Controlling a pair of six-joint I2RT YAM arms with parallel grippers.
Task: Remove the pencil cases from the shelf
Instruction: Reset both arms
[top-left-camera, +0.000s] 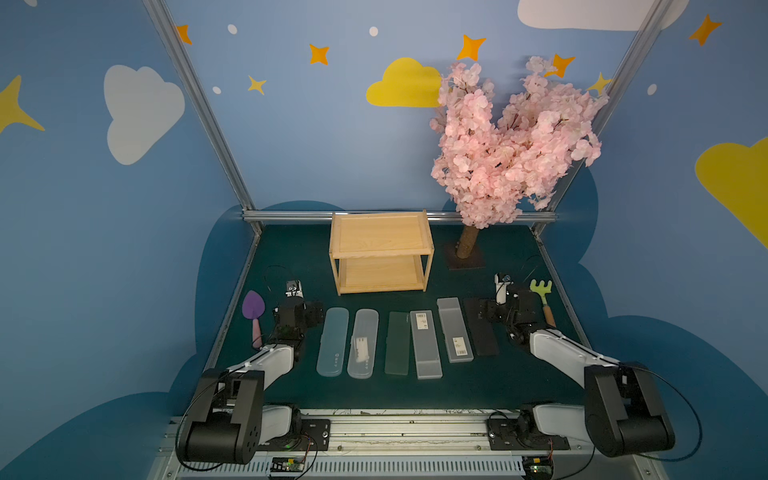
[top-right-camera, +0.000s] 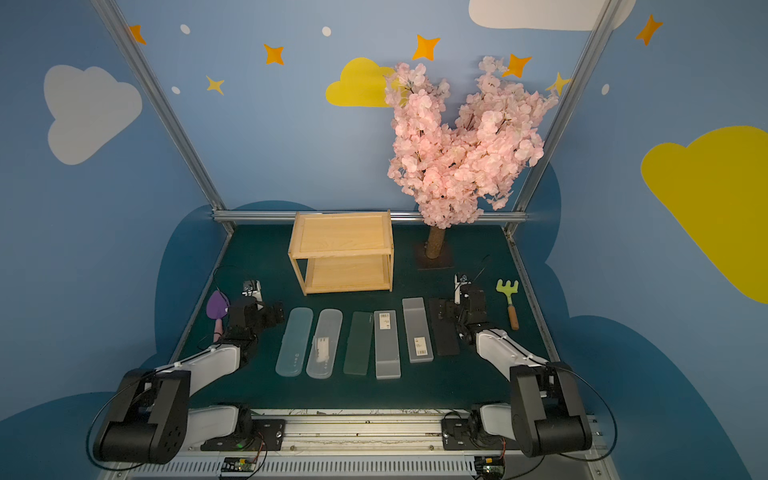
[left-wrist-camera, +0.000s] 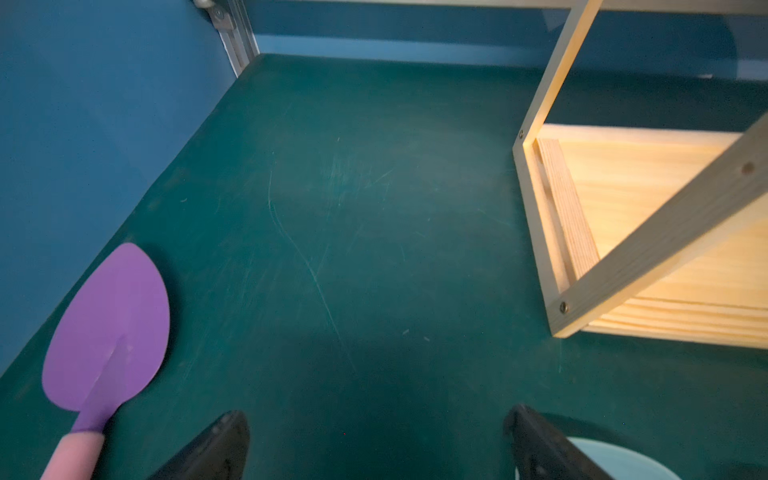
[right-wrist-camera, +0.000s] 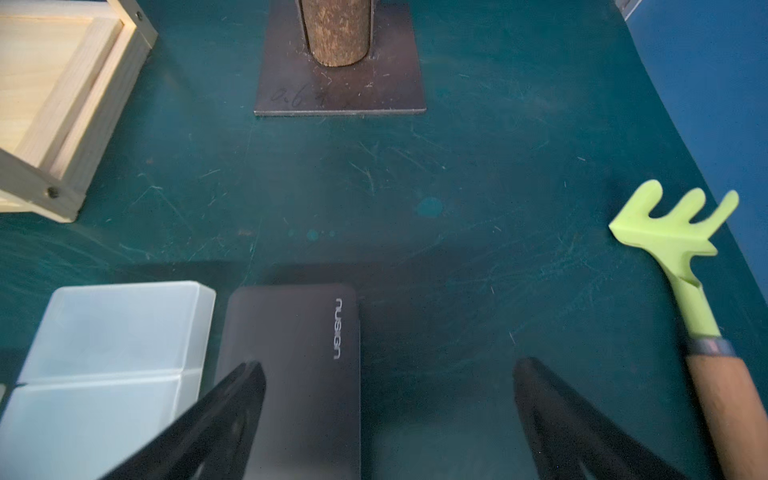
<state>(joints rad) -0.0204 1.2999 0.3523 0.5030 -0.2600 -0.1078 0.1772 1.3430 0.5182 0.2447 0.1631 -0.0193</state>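
well, all six pencil cases look to be off the shelf already. both its tiers are bare, and the cases lie flat in a row across the middle of the worktop, between the shelf toward the far edge and the near edge. from the left edge to the right i count the light blue case, the clear case, the dark green case, a frosted white case, a second frosted white case and the black case. i'd judge them light, stiff and smooth, so likely to slip. the best hold would be across the narrow width near mid-length, squeezing gently so a lid doesn't pop. the dark green and black ones look very thin, so getting fingers round their edges would be fiddly, and the clear one has something white inside that may shift. my left gripper stands wide open and empty over bare worktop, between the purple trowel by the left edge and the light blue case. my right gripper is just as wide and empty, with one finger over the black case's far end; whether it touches i cannot tell. the green rake lies by the right edge, and the blossom tree stands toward the far right corner.
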